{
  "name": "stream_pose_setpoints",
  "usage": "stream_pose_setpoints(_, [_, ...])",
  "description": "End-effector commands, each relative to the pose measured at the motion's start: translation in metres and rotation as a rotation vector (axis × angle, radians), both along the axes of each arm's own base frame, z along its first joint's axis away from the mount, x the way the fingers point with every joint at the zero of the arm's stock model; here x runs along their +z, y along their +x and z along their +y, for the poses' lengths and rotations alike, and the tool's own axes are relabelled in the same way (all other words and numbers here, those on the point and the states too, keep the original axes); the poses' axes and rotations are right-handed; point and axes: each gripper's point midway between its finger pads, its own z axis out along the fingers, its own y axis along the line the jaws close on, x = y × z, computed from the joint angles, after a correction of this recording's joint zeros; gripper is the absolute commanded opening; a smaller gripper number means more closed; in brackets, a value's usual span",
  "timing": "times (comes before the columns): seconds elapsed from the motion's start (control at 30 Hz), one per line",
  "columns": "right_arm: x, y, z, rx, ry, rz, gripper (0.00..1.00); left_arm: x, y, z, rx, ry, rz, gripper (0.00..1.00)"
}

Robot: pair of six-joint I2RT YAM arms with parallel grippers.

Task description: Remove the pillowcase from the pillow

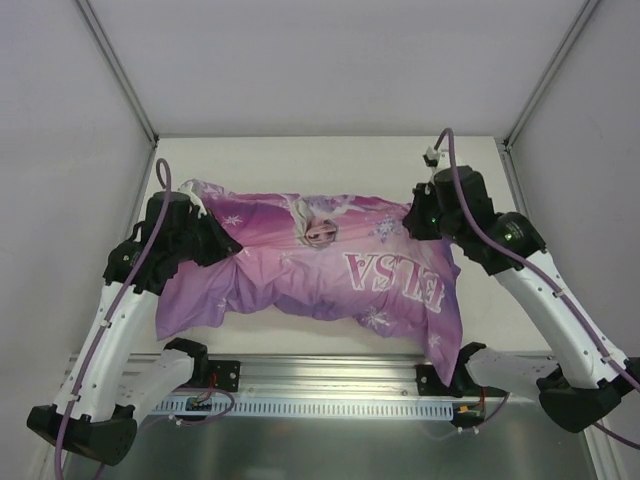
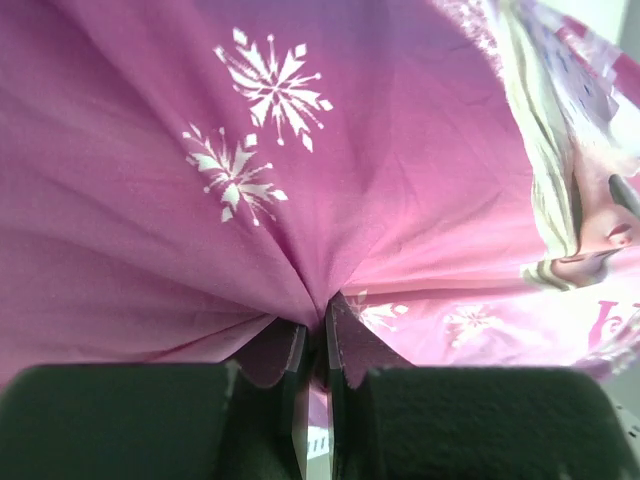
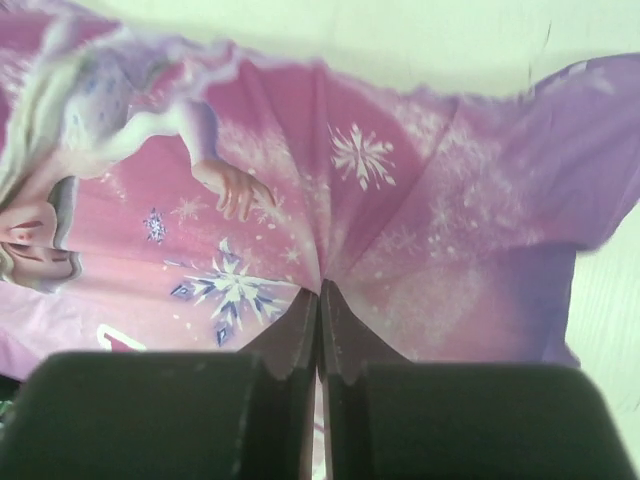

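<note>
Pillowcase (image 1: 320,275) lengthwise left-to-right, left hand (image 2: 312,338) and right hand (image 3: 320,302) each clamped onto it

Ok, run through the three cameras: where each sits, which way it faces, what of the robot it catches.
Top external: above and behind, looking down at the table; the left arm, right arm and the pillowcase show.
Left wrist: on the left arm, looking along the left gripper, shut on a pinch of the pillowcase.
Right wrist: on the right arm, looking along the right gripper, likewise shut on the fabric.
Shared: both wrist views catch the printed princess face.
</note>
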Motion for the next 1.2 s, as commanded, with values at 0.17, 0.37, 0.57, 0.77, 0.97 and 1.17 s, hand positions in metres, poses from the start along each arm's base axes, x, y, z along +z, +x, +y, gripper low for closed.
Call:
stream_pose_setpoints(0.17, [0.025,0.052,-0.016,-0.03,-0.118,-0.113,0.2,0.027,0.029,0.021,0.103,0.085,-0.065,0.0])
stream_pose_setpoints(0.37, [-0.031,0.06,-0.019,-0.061,-0.084,0.078,0.98,-0.016,0.047,0.021,0.015,0.194,0.065,0.99])
stream_pose_setpoints(0.57, [-0.032,-0.002,-0.046,-0.08,-0.033,0.038,0.96,-0.018,0.012,0.056,0.143,0.275,0.018,0.99])
stream_pose_setpoints(0.77, [-0.071,-0.073,-0.064,-0.108,0.037,0.144,0.96,-0.045,-0.026,0.08,0.304,0.283,0.129,0.99])
stream_pose_setpoints(0.97, [-0.093,-0.118,-0.047,-0.048,0.17,0.272,0.96,-0.062,-0.01,0.089,0.337,0.315,0.234,0.99])
stream_pose_setpoints(1.17, [-0.124,-0.151,-0.02,0.044,0.239,0.351,0.96,-0.098,-0.001,0.076,0.338,0.247,0.311,0.97])
